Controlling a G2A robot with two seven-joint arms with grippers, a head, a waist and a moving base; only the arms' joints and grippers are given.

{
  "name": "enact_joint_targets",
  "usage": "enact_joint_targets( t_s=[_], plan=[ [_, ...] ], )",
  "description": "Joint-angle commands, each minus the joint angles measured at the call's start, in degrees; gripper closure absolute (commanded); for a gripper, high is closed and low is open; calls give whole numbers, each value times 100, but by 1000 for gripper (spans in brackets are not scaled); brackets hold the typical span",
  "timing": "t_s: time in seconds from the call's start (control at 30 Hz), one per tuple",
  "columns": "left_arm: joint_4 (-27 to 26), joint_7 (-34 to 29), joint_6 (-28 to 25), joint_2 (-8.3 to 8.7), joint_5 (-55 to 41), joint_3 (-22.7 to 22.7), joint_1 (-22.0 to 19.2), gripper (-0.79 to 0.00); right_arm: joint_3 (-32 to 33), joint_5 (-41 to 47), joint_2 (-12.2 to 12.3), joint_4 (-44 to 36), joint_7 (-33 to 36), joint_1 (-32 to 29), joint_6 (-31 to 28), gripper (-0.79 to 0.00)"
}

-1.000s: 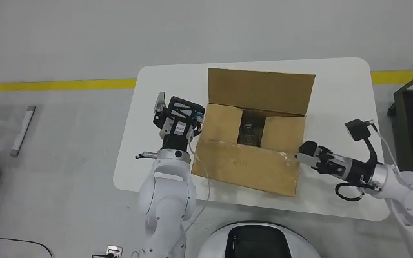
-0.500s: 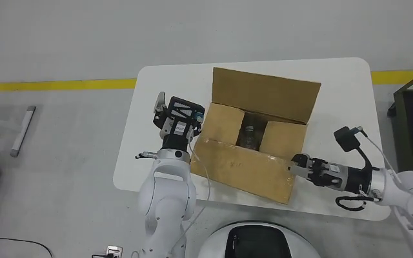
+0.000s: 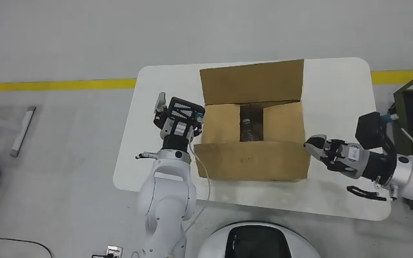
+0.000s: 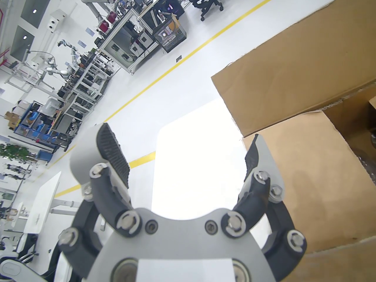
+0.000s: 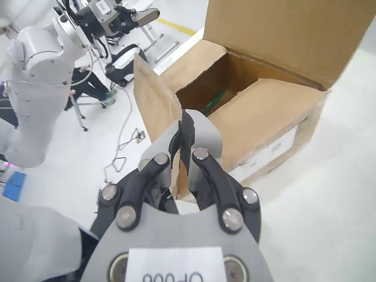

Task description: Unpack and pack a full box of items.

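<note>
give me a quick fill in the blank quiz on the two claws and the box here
1. The right claw is shut on a ____ of the cardboard box.
2. The left claw is ____ and holds nothing.
3. The cardboard box stands on a ____ table.
Missing words: flap; open; white.

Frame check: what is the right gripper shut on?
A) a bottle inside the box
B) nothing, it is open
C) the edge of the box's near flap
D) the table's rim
C: the right gripper is shut, pinching the corner edge of the near flap of the box.
</note>
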Motion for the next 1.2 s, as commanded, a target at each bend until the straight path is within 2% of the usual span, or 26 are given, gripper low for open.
enact_joint_targets(
  t_s=[0.0,0.2,0.43,0.5,0.53,0.63,0.67,0.7,0.8,0.83,1.17],
  plan=[
    [-7,2,-182,7,-13,63,-3,-785,58,-399,0,-150,-269,-76,-262,0],
    [-38,-186,-1104,42,105,352,-76,-785,136,-1523,-33,-482,-1218,-444,-725,0],
    [-131,-405,-1966,80,117,598,-55,-785,169,-2304,-72,-632,-2048,-876,-746,0],
    [-171,-442,-2165,93,84,614,-39,-785,166,-2392,-74,-643,-2166,-945,-730,-31],
    [-190,-452,-2235,98,62,617,-35,-785,167,-2424,-74,-647,-2213,-970,-718,-89],
    [-229,-475,-2479,117,36,618,-52,-785,177,-2443,-75,-647,-2373,-1036,-672,-83],
    [-238,-466,-2555,123,27,621,-59,-785,184,-2454,-73,-655,-2396,-1047,-663,-108],
    [-253,-457,-2625,130,10,618,-66,-785,197,-2427,-75,-650,-2472,-1053,-614,-185],
    [-290,-443,-2765,145,-48,593,-104,-785,233,-2351,-70,-638,-2547,-1070,-544,-25],
    [-295,-446,-2797,149,-65,587,-118,-785,225,-2303,-68,-625,-2565,-1078,-538,0],
    [-307,-492,-3085,182,-231,620,-249,-785,330,-1703,-40,-541,-2721,-1068,-447,0]
  ],
)
